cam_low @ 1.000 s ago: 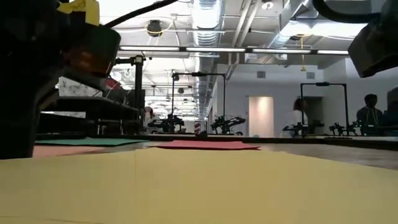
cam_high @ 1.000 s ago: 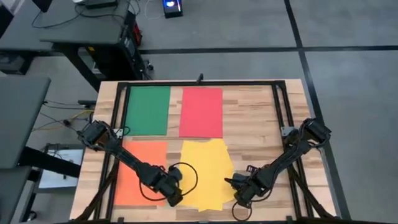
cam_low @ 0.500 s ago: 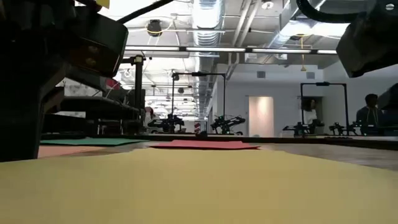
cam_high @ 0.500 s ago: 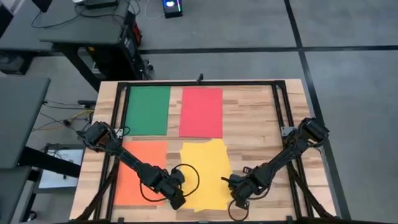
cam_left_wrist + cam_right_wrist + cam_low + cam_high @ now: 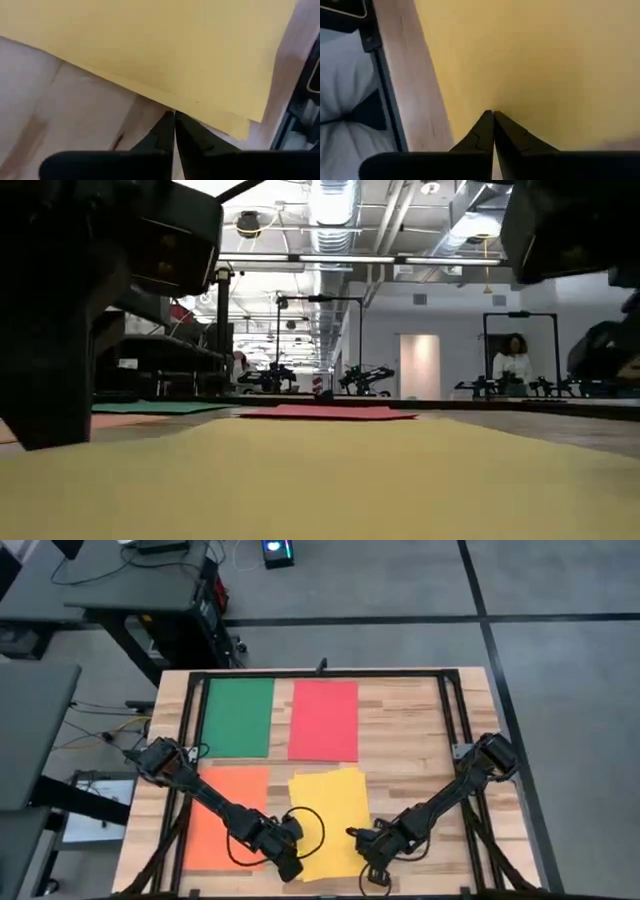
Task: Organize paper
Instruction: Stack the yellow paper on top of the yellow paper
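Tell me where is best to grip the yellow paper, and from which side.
Probably its near edge. The yellow paper lies flat on the table, so only edges offer a pinch. Left pincer and right pincer both sit shut there. Come in low from the near side.

Overall light: bright and even in the high view; the table (image 5: 420, 740) and the coloured sheets show no harsh glare
Source: long ceiling lamps (image 5: 335, 200) in the low view, blown out to white; light falls from above
Shadows: soft and faint beneath both arms in the high view; none sharply edged
Backlight: dark arm bodies (image 5: 60, 290) in the low view read as near-black silhouettes against the lit room
Focus, low view: the near yellow sheet (image 5: 330, 480) is a soft blur; the far room is clearer
Focus, wrist views: yellow paper (image 5: 545, 65) smooth and soft; dark fingers (image 5: 167, 135) without surface detail
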Controlling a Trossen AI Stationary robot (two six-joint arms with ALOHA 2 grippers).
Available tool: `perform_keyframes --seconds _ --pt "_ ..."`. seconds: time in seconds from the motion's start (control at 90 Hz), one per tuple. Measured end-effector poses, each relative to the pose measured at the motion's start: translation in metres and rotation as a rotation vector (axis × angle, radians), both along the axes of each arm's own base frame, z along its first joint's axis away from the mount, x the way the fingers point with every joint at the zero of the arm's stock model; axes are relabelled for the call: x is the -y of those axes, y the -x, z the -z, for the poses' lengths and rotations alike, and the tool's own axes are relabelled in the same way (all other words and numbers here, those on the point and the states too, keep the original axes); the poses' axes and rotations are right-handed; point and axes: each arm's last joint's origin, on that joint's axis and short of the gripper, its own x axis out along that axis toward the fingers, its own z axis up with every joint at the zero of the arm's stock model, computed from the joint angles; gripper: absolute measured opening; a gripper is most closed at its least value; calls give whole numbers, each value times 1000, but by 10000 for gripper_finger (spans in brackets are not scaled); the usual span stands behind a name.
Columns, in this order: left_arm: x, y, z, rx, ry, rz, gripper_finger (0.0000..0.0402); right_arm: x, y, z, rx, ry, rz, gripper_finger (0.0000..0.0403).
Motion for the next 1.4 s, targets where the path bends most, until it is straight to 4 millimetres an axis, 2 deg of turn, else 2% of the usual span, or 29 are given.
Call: perform_keyframes --seconds 0.189,0.322,0.544,0.8,0.933,1.089,1.4 --pt "0 5 1 -38 -25 3 0 -1 -1 8 -31 -1 -22 0" --pt "-1 8 2 -60 -41 3 0 -2 2 2 -26 -1 -33 0" --pt "-2 10 -1 -72 -43 -2 0 -8 -5 -17 25 -1 -70 0" --pt "-11 20 -19 -95 -106 -19 0 -12 -11 -42 35 61 -124 0" --pt "-25 22 -25 -120 -179 -42 0 -4 -3 -48 -79 208 -98 0" --pt "-50 13 -21 -184 -239 -27 0 6 15 -43 -274 325 -25 0" --pt "-111 -10 -19 -271 -245 -45 0 2 16 -27 -300 299 -20 0"
